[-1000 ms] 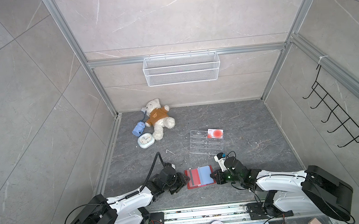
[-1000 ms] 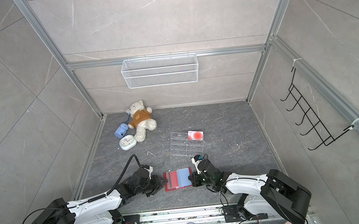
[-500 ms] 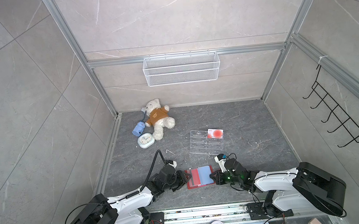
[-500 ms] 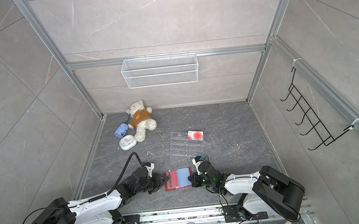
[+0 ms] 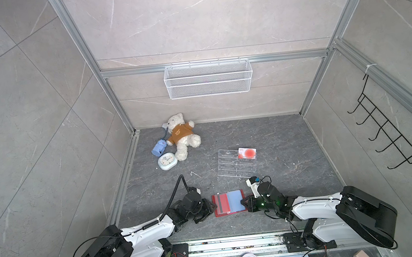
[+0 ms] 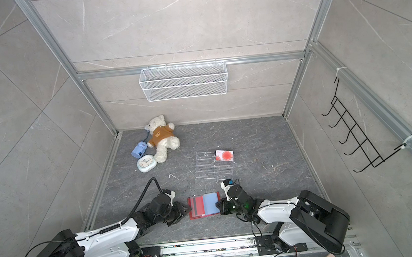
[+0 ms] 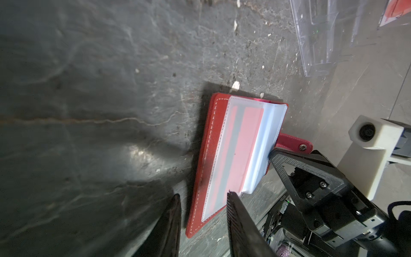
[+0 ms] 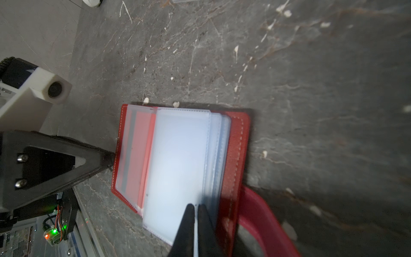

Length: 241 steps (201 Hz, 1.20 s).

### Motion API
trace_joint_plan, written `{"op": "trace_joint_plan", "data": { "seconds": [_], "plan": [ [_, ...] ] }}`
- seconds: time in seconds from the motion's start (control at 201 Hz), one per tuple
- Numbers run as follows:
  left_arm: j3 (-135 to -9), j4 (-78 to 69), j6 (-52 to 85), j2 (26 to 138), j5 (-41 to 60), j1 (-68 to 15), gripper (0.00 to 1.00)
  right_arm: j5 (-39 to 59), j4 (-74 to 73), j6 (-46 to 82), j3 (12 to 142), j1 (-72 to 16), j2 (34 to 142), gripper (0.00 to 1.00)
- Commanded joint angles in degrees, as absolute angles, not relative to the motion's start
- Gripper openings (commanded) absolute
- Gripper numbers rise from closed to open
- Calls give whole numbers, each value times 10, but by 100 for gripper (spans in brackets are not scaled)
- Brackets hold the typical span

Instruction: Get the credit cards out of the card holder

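The right gripper [image 8: 195,208] has its two fingers pressed together on the edge of a pale blue sleeve [image 8: 178,160] of the card holder [image 5: 229,203]. The holder lies open and flat on the dark stone floor [image 5: 278,140] between the two grippers. Its red snap tab [image 8: 262,213] curls out just beside this gripper's fingers.

Across the holder, the left gripper [image 7: 203,194] stands with its fingers apart, and the red cover's outer edge shows in the gap between them. In the right wrist view its tip sits right against that edge.

Through the sleeve nearest the left gripper a credit card [image 7: 241,142] shows, pinkish red with a grey stripe, tucked inside. Beyond the right gripper a clear acrylic rack [image 5: 232,167] lies near, and another credit card [image 5: 246,153] rests on its far corner.
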State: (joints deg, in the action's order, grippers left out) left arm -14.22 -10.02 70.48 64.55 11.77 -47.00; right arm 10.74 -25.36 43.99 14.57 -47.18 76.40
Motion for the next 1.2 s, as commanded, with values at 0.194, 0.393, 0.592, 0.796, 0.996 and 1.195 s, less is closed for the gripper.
{"op": "trace_joint_plan", "data": {
  "seconds": [0.194, 0.393, 0.592, 0.796, 0.996, 1.195],
  "plan": [
    [-127, -200, 703, 700, 120, -472, 38, 101, -223, 442, 145, -471, 772, 10],
    [-118, -227, 692, 692, 101, -472, 28, 107, -223, 440, 149, -472, 775, 10],
    [-140, -172, 669, 647, 82, -472, 19, 117, -222, 437, 156, -471, 786, 10],
    [-132, -245, 671, 702, 110, -472, 19, 120, -224, 438, 156, -472, 791, 10],
    [-135, -271, 673, 717, 110, -473, 13, 122, -223, 438, 156, -471, 789, 10],
    [-126, -248, 674, 674, 86, -473, 11, 122, -222, 437, 156, -471, 789, 10]
  ]
}}
